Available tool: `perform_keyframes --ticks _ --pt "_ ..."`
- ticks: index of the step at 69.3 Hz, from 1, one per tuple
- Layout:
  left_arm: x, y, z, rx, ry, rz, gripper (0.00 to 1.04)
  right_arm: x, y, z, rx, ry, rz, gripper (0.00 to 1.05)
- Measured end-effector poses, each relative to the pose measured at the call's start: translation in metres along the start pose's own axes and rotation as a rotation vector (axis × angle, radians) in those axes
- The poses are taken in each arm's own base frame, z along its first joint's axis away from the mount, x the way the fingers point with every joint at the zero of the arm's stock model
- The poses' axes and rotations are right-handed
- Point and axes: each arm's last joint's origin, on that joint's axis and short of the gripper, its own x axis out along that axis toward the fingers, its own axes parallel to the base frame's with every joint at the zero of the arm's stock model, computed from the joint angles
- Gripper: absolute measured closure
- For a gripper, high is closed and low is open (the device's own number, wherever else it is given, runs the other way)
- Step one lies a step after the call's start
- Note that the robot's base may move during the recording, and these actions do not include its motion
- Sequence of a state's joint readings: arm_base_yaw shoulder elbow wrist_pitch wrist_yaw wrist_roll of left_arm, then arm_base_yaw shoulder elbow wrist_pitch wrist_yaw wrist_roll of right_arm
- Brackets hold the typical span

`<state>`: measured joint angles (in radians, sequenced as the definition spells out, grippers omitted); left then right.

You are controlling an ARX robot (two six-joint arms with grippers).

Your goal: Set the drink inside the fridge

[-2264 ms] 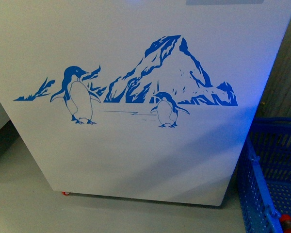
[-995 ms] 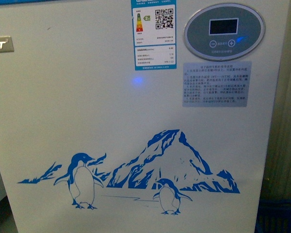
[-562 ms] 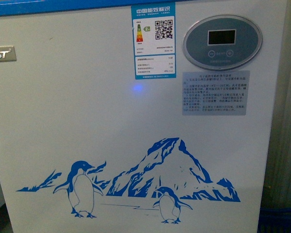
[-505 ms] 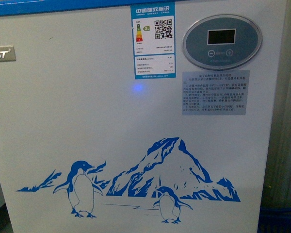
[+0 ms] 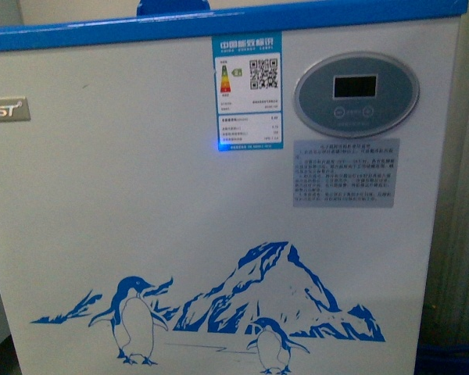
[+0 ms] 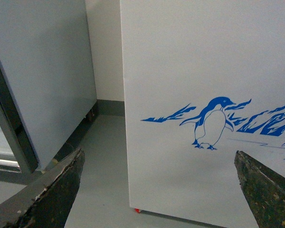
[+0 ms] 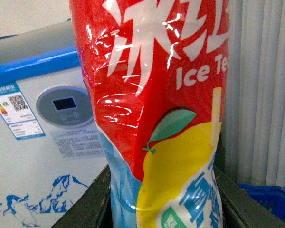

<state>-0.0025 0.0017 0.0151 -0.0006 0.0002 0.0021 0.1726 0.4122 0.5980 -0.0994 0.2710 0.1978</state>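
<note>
The fridge [image 5: 141, 203] fills the front view, a white front under a blue rim [image 5: 336, 16]. In the left wrist view it stands on a smooth grey floor [image 6: 104, 161], with a small red caster [image 6: 137, 210] under its corner. A taller grey-white cabinet [image 6: 42, 71] stands beside it, with a narrow gap and a pale wall between them. On the fridge's other side hangs a ribbed grey curtain or panel [image 7: 261, 95], and a blue plastic crate [image 7: 270, 194] sits low in front of that.

On the fridge front, a blue-edged energy label [image 5: 248, 90] carries a Chinese heading, a QR code and coloured rating bars. A blue light spot glows at its lower corner. Beside it is an oval grey display [image 5: 356, 94] with a dark screen and two round buttons. Below that is a pale notice [image 5: 345, 172] in print too small to read. A silver brand plate [image 5: 6, 110] at the edge shows only "ST". Lower down is a blue picture of penguins and a mountain [image 5: 250, 312].

The drink [image 7: 156, 95] is upright between the right fingers [image 7: 88, 206], which press on both sides of it. Its red wrap shows large white Chinese characters, "Ice Te" cut off at the edge, and a yellow lemon with a green leaf. The left fingers [image 6: 57, 190] are spread wide with nothing between them.
</note>
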Motion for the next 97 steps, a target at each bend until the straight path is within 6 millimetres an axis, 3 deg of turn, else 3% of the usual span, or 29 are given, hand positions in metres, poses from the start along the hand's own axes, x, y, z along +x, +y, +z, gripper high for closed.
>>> perform_keyframes --ticks 71,74,83,90,94,97 --pt "0.000 0.000 0.000 0.000 0.000 0.000 0.08 0.000 0.000 0.000 -0.003 -0.001 0.002 0.65" --pt "0.001 0.000 -0.001 -0.057 0.069 -0.028 0.08 0.000 0.000 0.000 -0.003 -0.001 0.002 0.65" --pt "0.029 0.004 0.012 -0.176 0.125 -0.103 0.08 0.000 0.000 0.000 -0.003 -0.001 0.001 0.65" --pt "0.078 0.006 0.043 -0.140 0.009 -0.224 0.08 0.000 0.000 0.000 -0.003 -0.001 0.001 0.65" --pt "0.099 0.005 0.051 -0.093 -0.032 -0.269 0.08 0.000 0.000 0.000 -0.003 -0.001 0.001 0.65" --pt "0.125 0.001 0.059 -0.019 -0.070 -0.326 0.08 0.000 0.000 0.000 -0.003 -0.001 0.001 0.65"
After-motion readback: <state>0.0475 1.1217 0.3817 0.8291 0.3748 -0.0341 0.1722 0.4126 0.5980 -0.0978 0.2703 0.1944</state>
